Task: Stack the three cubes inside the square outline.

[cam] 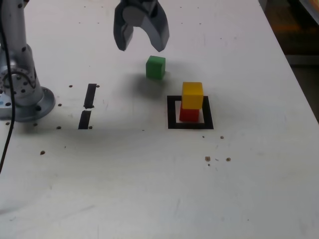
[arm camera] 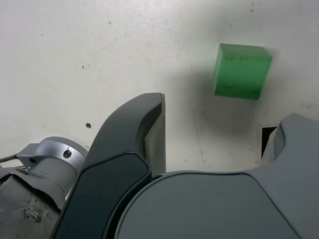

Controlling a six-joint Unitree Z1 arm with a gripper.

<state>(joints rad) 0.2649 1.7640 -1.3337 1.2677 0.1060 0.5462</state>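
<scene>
A yellow cube (cam: 192, 94) sits on top of a red cube (cam: 189, 114) inside the black square outline (cam: 172, 112). The green cube (cam: 155, 67) (arm camera: 241, 70) rests alone on the white table, up and to the exterior view's left of the outline. My gripper (cam: 141, 48) hangs above the table just to the exterior view's left of the green cube, open, with nothing between its dark fingers (arm camera: 134, 134). A corner of the outline (arm camera: 267, 137) shows in the wrist view.
Two short black strips (cam: 88, 106) lie on the table toward the exterior view's left. The arm's metal base (cam: 22, 84) stands at the far left with a cable running down. Small dark specks (cam: 214, 159) dot the table. The table's right edge runs diagonally at the far right.
</scene>
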